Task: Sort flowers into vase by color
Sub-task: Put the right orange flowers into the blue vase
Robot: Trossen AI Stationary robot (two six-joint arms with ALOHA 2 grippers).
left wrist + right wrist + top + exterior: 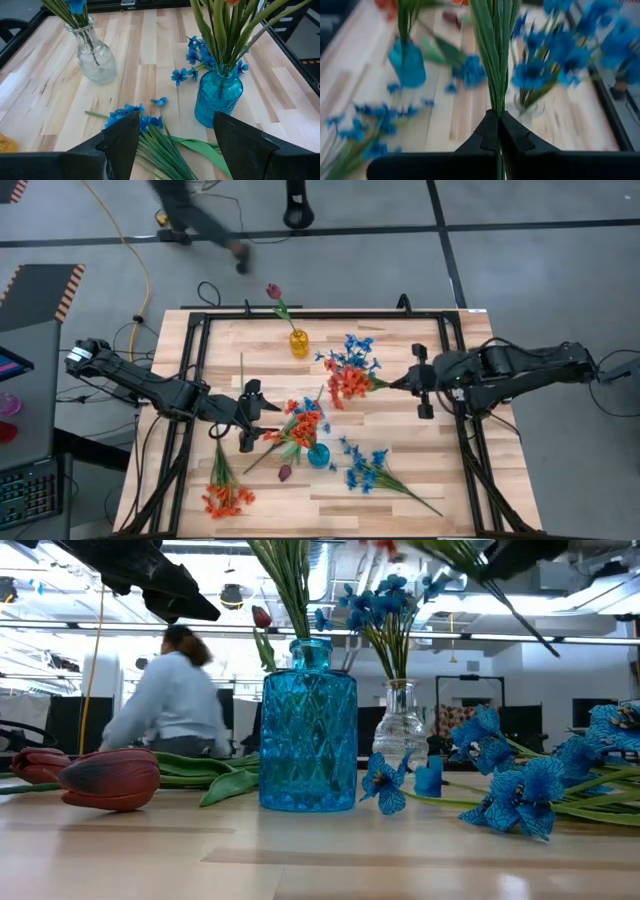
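My right gripper (pixel 402 383) is shut on an orange-red flower spray (pixel 346 381), held in the air beside the clear vase (pixel 97 57) of blue flowers (pixel 356 347). The blue vase (pixel 318 455) holds orange-red flowers (pixel 305 421). A yellow vase (pixel 298 342) holds one maroon flower (pixel 273 291). My left gripper (pixel 175 142) is open above blue flowers (pixel 131 114) lying on the table, left of the blue vase (pixel 218 97). More blue flowers (pixel 366 471), an orange-red spray (pixel 226 496) and a maroon bud (pixel 110 778) lie flat on the table. My right gripper pinches the spray's bundle of green stems (pixel 496 102) between its two fingers, near the stems' lower end. It comes from the table's right side, slanting down, and the stems run on ahead of the fingers. The spray is lifted clear, blossoms (pixel 346 381) toward the table's left.
A black frame (pixel 200 320) runs around the wooden table top (pixel 420 480). A person (pixel 165 700) moves beyond the far edge. Bare wood shows at the near right corner and along the far left.
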